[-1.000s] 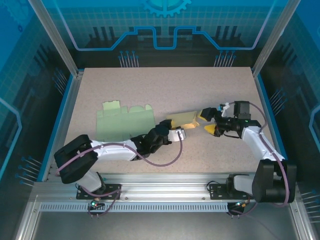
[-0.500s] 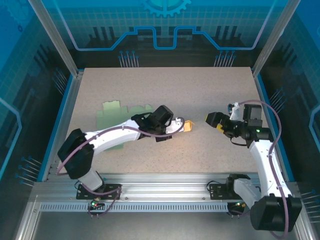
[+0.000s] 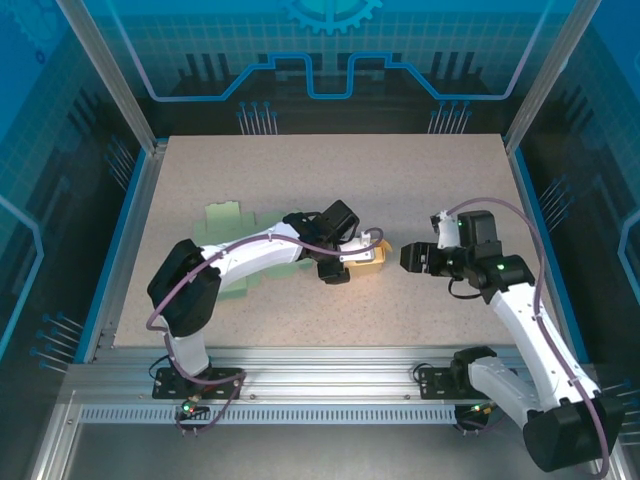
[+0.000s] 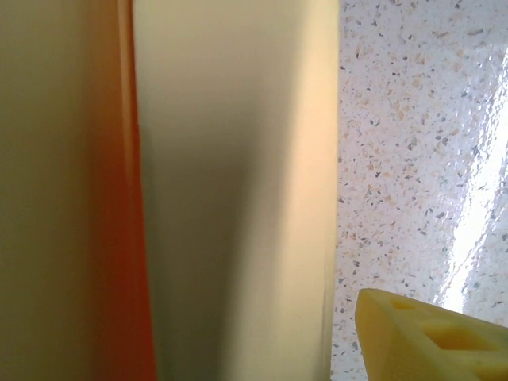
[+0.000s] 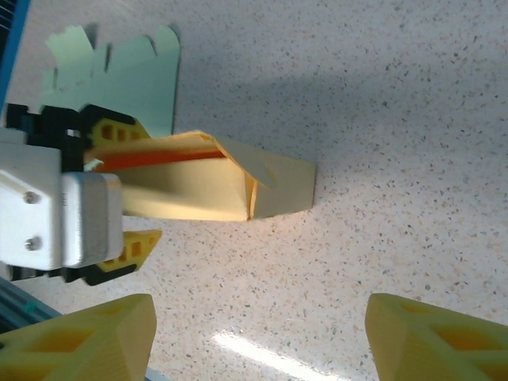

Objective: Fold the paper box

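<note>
Yellow paper box (image 3: 370, 256) lies on its side near table centre, partly formed, with one end flap loose and an orange inner face showing. Left gripper (image 3: 350, 262) straddles its left end, jaws apart; lower finger (image 5: 136, 246) stands just clear of the box wall. Right gripper (image 3: 408, 257) sits near the box's right end, not touching, jaws wide with nothing between. Flat green sheet (image 3: 225, 236) lies left, under the left arm. Speckled table (image 3: 400, 180).
</note>
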